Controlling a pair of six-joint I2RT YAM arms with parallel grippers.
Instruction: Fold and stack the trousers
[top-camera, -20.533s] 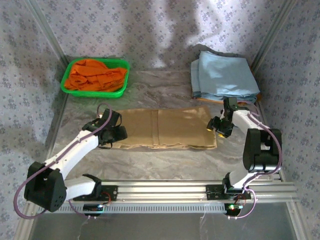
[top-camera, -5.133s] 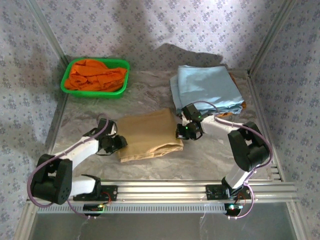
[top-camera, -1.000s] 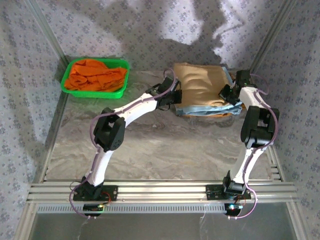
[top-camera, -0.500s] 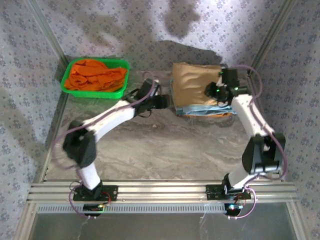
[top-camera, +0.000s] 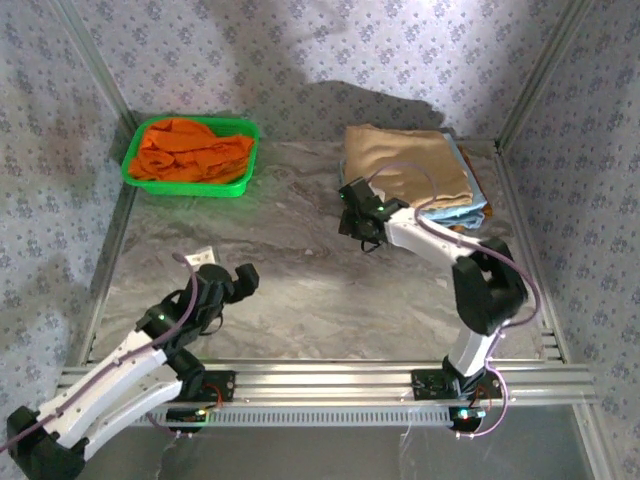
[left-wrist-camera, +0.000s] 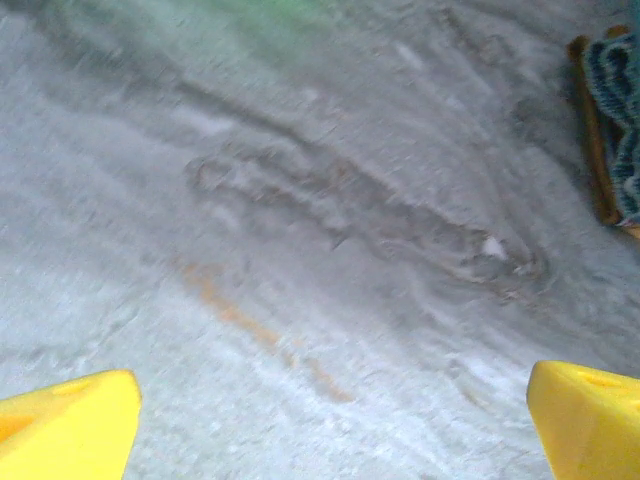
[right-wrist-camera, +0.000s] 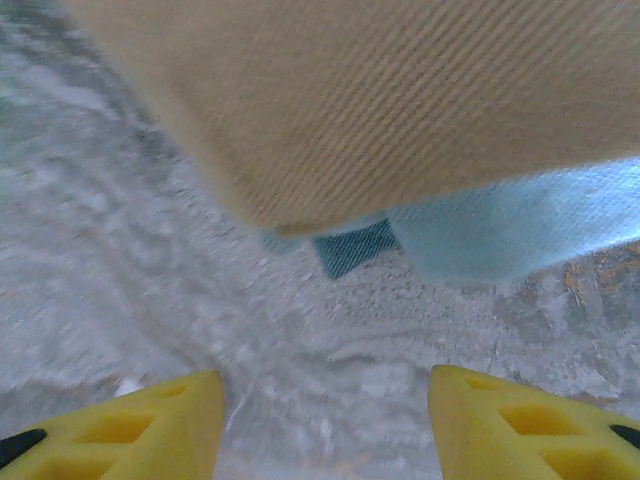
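The tan trousers (top-camera: 405, 165) lie folded on top of the light blue stack (top-camera: 470, 208) at the back right of the table. In the right wrist view their folded edge (right-wrist-camera: 380, 100) hangs over light blue cloth (right-wrist-camera: 520, 230). My right gripper (top-camera: 358, 215) sits just off the stack's near-left corner, open (right-wrist-camera: 325, 430), its yellow fingertips (right-wrist-camera: 130, 430) wide apart over bare table, touching no cloth. My left gripper (top-camera: 240, 278) is over the near-left part of the table, open (left-wrist-camera: 330, 430) and empty, with the tabletop between its fingertips (left-wrist-camera: 70, 420).
A green basket (top-camera: 135, 178) holding the bright orange garment (top-camera: 190, 150) stands at the back left. The marbled grey tabletop (top-camera: 300, 290) spreads between the arms. The stack's edge (left-wrist-camera: 610, 120) shows far right in the left wrist view. Patterned walls close the back and sides.
The left arm has swung back from the stack to the near-left of the table. The right gripper has come off the stack's top down to its near-left corner. The trousers stay on the stack.
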